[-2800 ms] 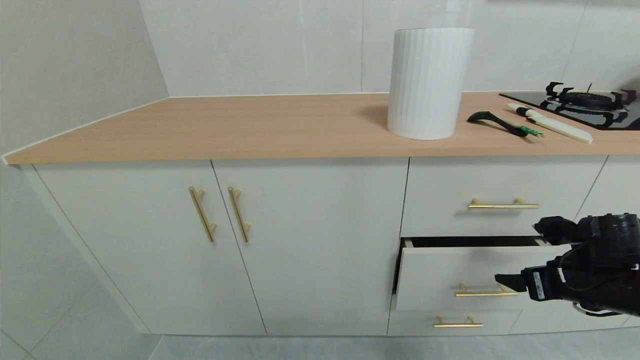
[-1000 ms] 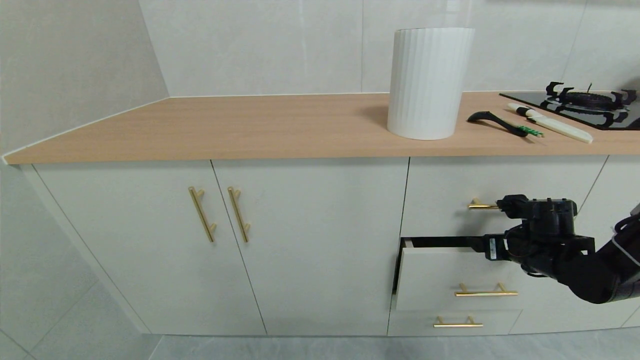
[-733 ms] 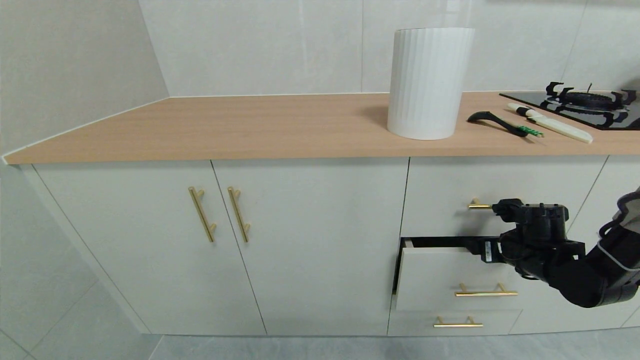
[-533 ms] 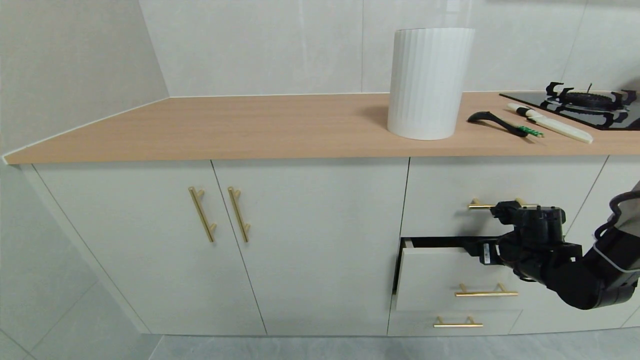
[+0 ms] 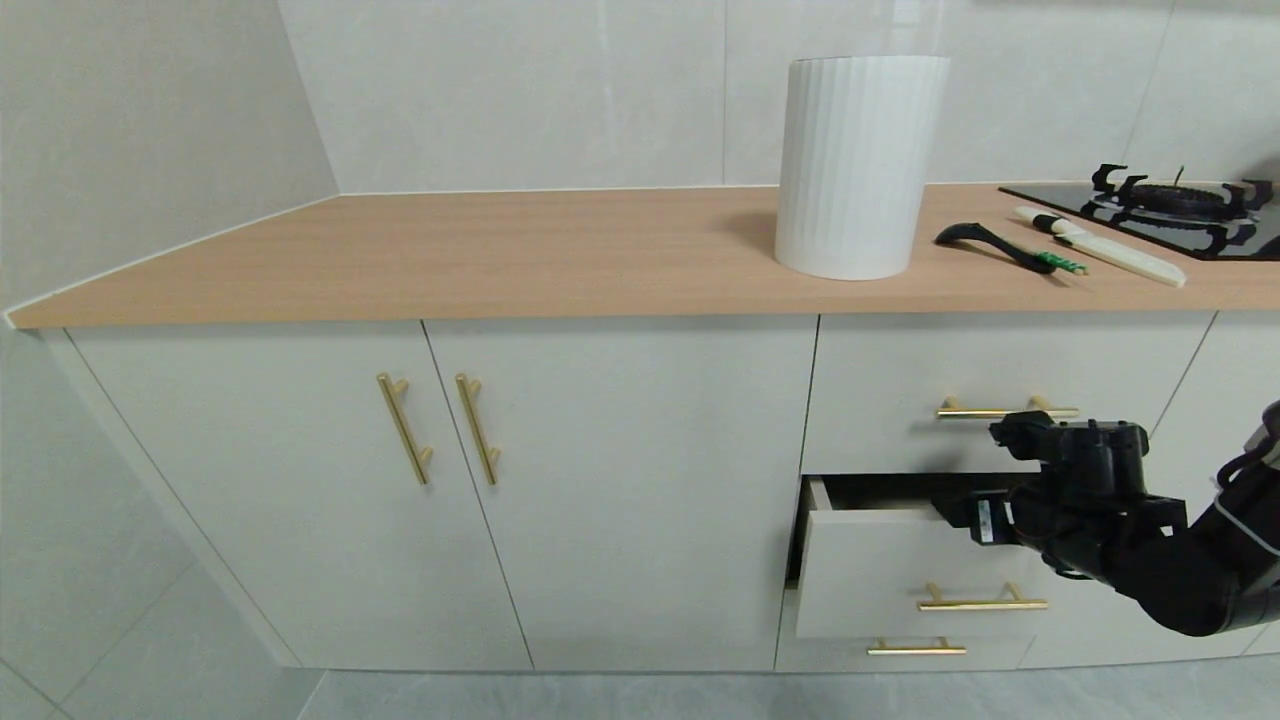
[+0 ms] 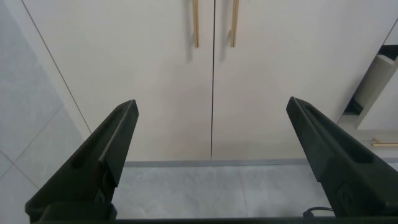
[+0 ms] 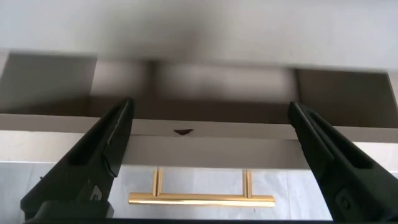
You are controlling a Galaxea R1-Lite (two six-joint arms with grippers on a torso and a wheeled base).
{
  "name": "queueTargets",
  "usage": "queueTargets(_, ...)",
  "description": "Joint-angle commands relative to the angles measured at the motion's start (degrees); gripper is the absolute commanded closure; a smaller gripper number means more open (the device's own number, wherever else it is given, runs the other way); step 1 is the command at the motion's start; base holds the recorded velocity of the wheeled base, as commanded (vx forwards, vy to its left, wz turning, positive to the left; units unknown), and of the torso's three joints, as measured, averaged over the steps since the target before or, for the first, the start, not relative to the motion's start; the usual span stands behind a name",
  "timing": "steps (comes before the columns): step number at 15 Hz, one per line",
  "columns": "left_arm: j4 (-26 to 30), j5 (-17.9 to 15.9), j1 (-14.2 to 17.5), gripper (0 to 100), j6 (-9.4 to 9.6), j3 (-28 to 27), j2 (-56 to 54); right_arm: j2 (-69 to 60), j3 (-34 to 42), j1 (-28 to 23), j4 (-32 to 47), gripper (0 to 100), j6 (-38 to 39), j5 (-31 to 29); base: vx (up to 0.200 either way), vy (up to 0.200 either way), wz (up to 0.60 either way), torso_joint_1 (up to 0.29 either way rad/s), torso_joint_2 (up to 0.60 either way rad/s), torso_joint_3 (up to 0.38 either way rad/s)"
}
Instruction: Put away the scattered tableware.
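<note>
Glossy black right arm (image 5: 1150,565) with rounded joints, a small white label (image 5: 984,520) near the wrist and a looping black cable (image 5: 1228,465). The left gripper (image 6: 211,107) and right gripper (image 5: 975,470) have long, tapered black fingers.

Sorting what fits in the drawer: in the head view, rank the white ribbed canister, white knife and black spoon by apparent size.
1. white ribbed canister, clearly the largest.
2. white knife, clearly longer than the spoon.
3. black spoon.
</note>
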Motion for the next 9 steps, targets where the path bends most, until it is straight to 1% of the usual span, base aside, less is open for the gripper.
queueTargets(1, -0.03, -0.04, 0.01, 0, 0.0, 0.0, 0.09, -2.3, 2.34, 0.54, -0.15, 0, 0.02, 0.01, 0.0, 0.0, 0.0, 0.0, 0.0, 0.0)
queueTargets(2, -0.03, -0.04, 0.01, 0, 0.0, 0.0, 0.0, -2.65, 2.78, 0.54, -0.15, 0, 0.02, 0.01, 0.0, 0.0, 0.0, 0.0, 0.0, 0.0)
queueTargets(8, -0.03, 0.05, 0.01, 0, 0.0, 0.0, 0.0, -11.79, 13.07, 0.54, -0.06, 0, -0.15, -0.08, 0.0, 0.0, 0.0, 0.0, 0.0, 0.0)
queueTargets(9, -0.03, -0.04, 0.01, 0, 0.0, 0.0, 0.0, -12.23, 13.77, 0.54, -0.06, 0, -0.15, -0.08, 0.0, 0.0, 0.0, 0.0, 0.0, 0.0)
